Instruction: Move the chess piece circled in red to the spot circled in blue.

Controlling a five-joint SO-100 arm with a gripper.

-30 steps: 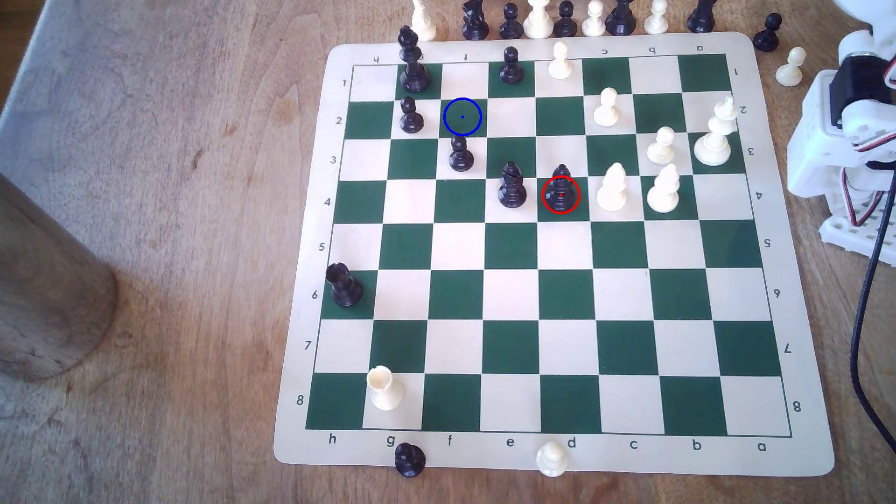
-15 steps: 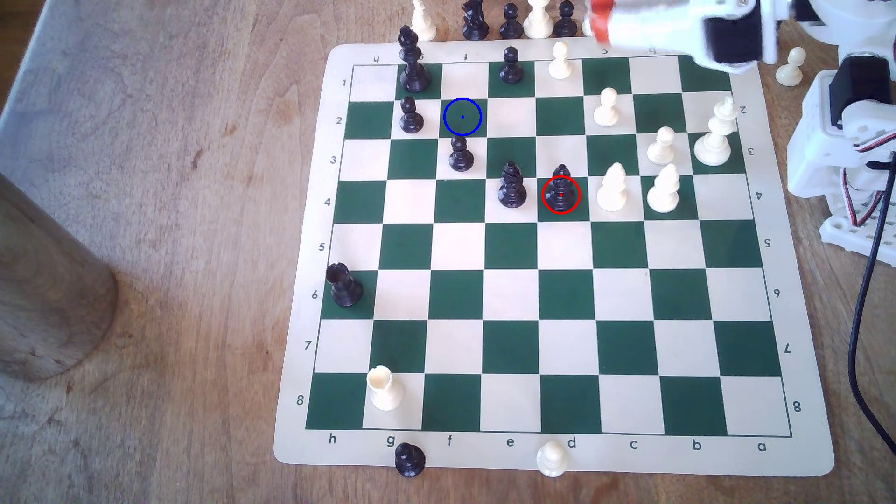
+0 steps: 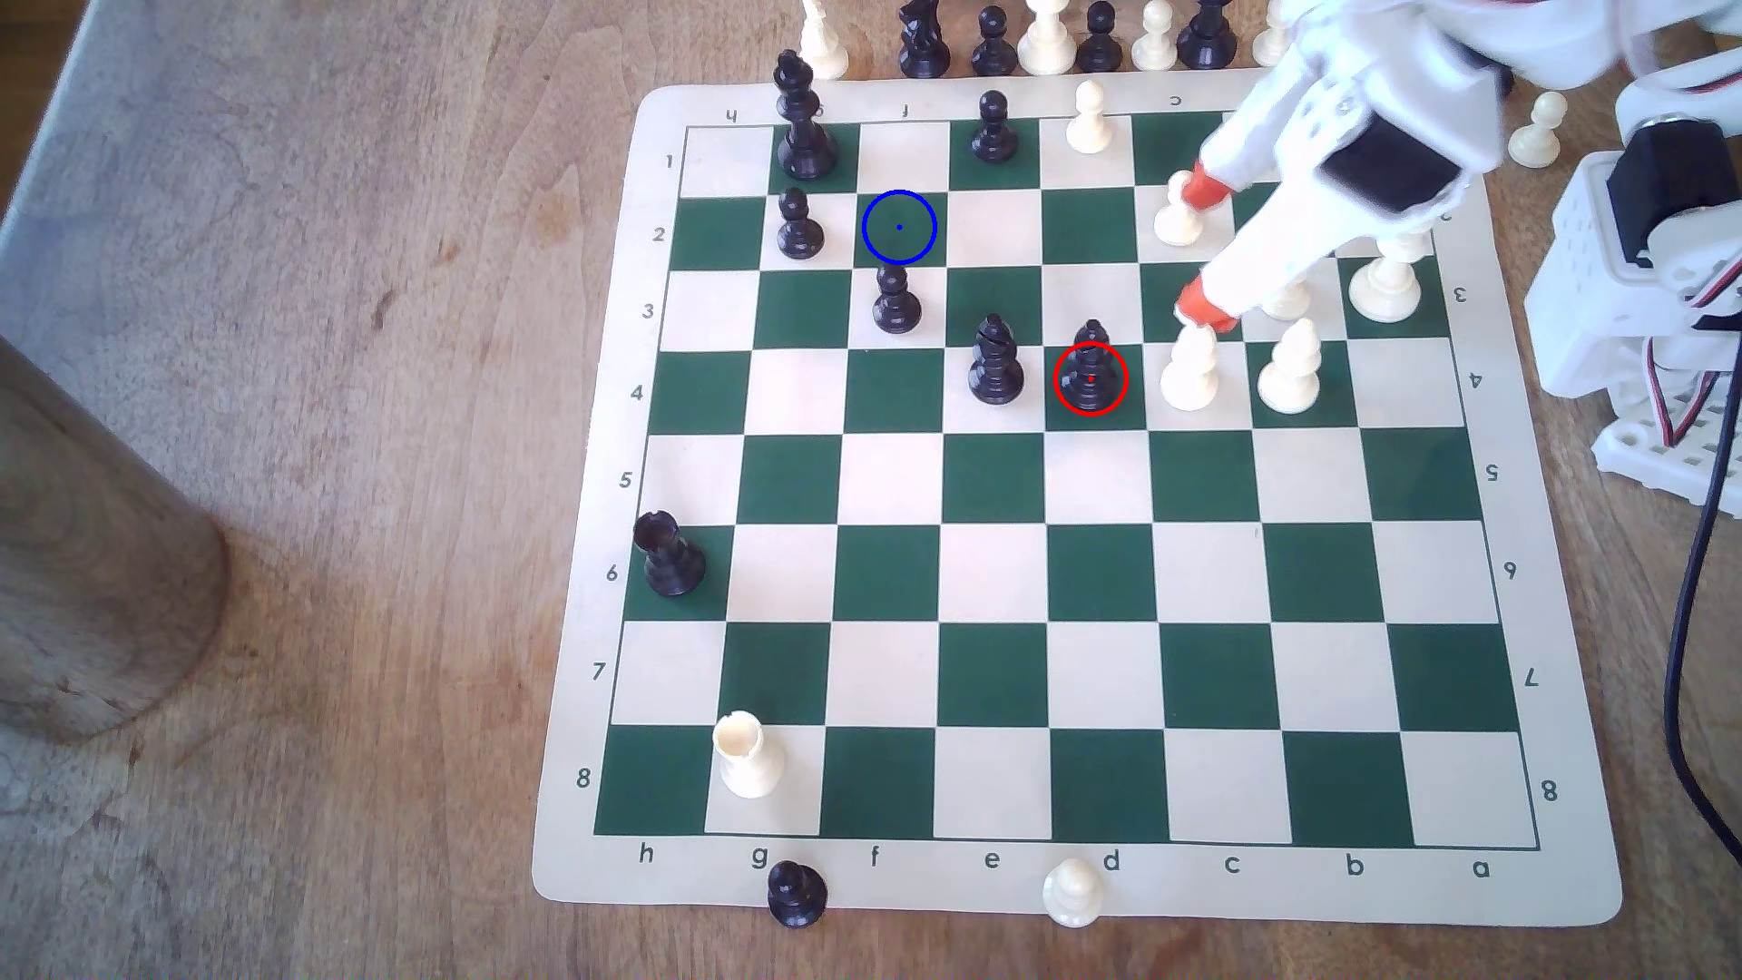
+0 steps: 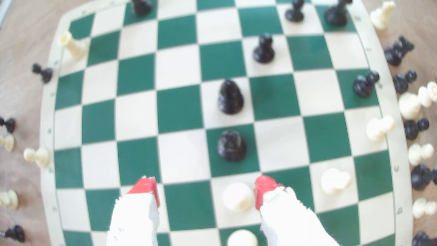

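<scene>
Tool [image 3: 1199,247], jaws wide and empty, hangs among the white pieces right of the chess piece [image 3: 1091,369] in the exterior view and risks toppling the white bishop [image 3: 1190,369] on approach.

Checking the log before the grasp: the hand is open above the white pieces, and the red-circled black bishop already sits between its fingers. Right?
Not quite. The hand is open above the white pieces, but the bishop is not yet between its fingers. In the exterior view it stands apart, toward that view's left of the fingertips; the wrist view shows it ahead of them.
</scene>
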